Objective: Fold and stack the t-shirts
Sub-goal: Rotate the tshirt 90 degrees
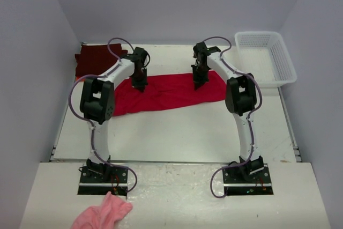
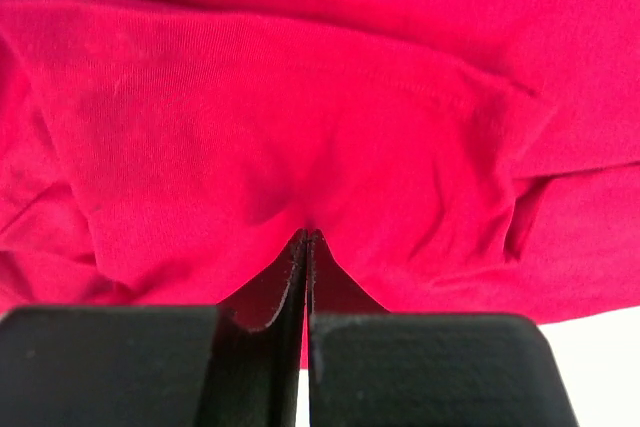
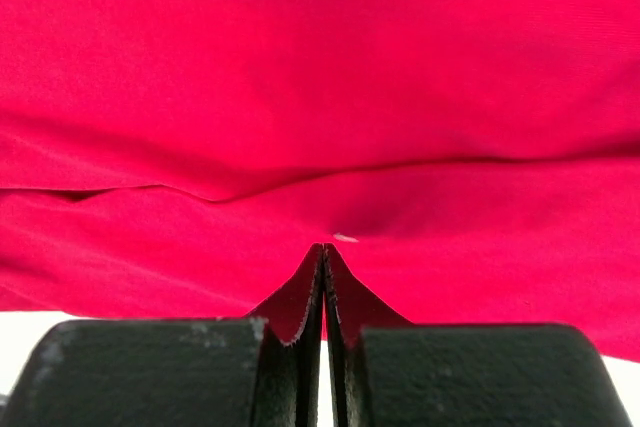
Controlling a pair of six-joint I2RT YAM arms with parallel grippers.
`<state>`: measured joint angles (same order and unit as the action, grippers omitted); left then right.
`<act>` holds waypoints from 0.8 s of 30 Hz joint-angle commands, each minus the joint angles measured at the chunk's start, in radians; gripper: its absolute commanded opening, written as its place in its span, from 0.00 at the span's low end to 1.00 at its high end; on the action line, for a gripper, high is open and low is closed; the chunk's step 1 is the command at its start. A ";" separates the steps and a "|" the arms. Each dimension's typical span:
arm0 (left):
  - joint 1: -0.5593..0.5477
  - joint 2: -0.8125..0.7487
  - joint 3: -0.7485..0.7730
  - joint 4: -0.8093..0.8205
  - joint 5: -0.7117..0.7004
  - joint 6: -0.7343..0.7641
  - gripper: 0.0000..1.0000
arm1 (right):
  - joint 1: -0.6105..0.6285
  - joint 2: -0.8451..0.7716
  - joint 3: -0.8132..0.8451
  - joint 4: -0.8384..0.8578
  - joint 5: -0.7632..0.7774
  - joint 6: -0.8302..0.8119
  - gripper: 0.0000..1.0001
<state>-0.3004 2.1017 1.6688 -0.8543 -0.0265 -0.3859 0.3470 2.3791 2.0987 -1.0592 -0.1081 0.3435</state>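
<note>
Red t-shirt between maroon t-shirt, basket.

A white plastic basket with latticed walls sat at the far right corner of the white table. A small pink fluffy cloth lay crumpled on the speckled ledge along the near edge, left of centre, its lower end cut off from view. Pale grey walls enclosed the table.
</note>
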 commanded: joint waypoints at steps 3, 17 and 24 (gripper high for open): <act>0.009 0.033 0.055 0.001 0.004 -0.027 0.00 | 0.006 0.014 0.006 0.011 -0.077 0.015 0.00; 0.037 0.152 0.115 0.004 0.046 -0.044 0.00 | 0.009 0.014 -0.085 0.039 -0.099 0.034 0.00; 0.038 0.170 0.129 0.001 0.053 -0.028 0.00 | 0.020 -0.041 -0.209 0.077 -0.099 0.052 0.00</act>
<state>-0.2687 2.2276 1.7733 -0.8696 0.0044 -0.4114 0.3515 2.3569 1.9541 -0.9752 -0.2043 0.3828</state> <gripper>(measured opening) 0.002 0.003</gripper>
